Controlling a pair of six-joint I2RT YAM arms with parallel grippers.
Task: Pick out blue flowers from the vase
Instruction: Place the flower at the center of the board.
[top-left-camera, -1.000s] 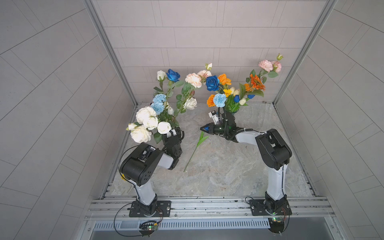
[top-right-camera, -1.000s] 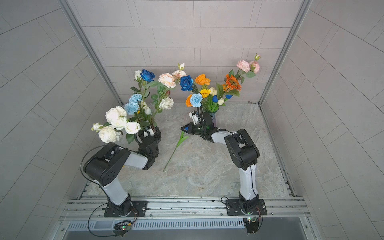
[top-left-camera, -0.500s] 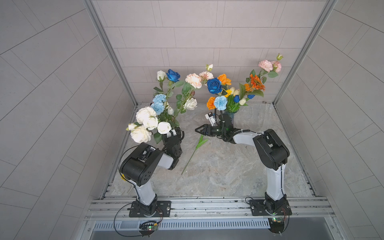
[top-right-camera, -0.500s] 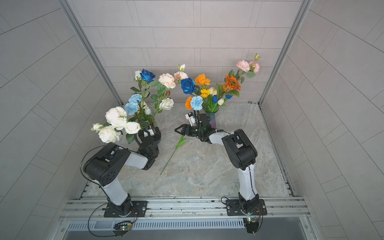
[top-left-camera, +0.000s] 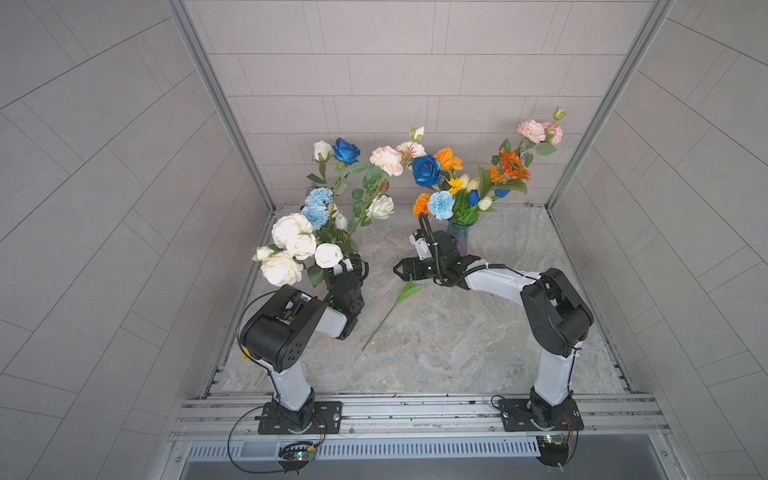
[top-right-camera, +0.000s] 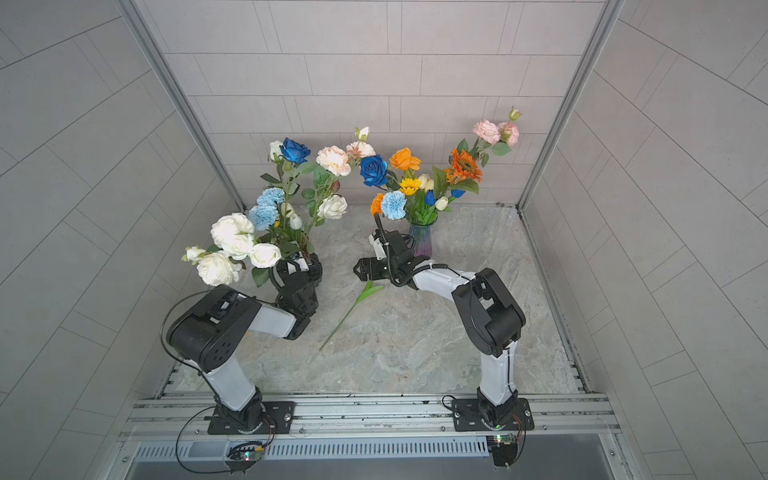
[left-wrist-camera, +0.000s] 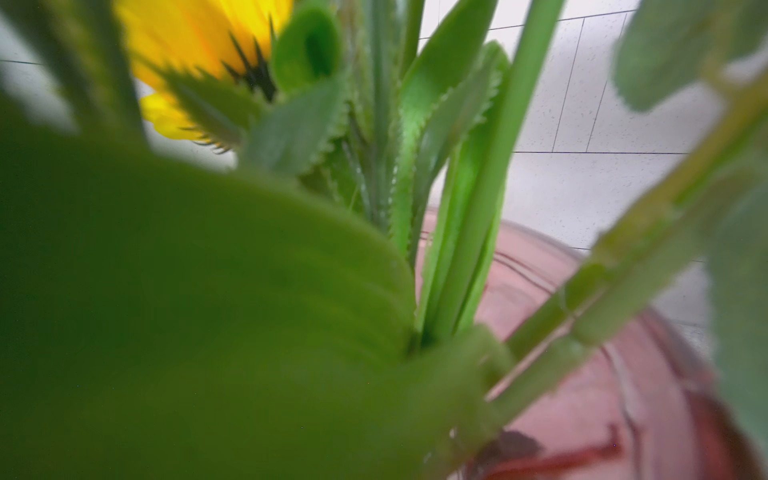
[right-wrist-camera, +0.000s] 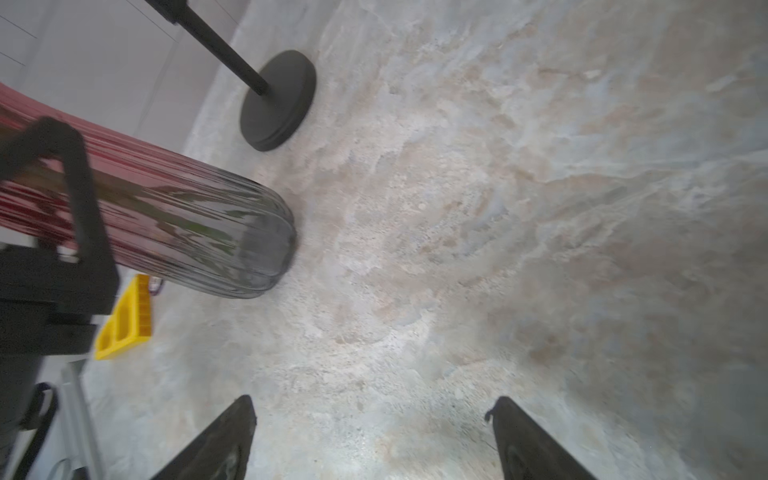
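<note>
Since a second earlier my right gripper (top-left-camera: 398, 269) had let go and slid toward my left arm; its jaws stood wide, nothing between them. The green stem (top-left-camera: 388, 316) lay loose on the table (top-left-camera: 457, 353), its long axis slanting from near my bases up to leaves just under that gripper; I saw no bloom on it. My left gripper (top-left-camera: 348, 272) clasped the red vase (right-wrist-camera: 187, 224). Farther back, just behind my right wrist, the blue vase (top-left-camera: 460, 232) held the dark blue rose (top-left-camera: 427, 169) and light blue carnation (top-left-camera: 440, 204), stems upright, blooms topmost. My right arm was nearer, I judged.
</note>
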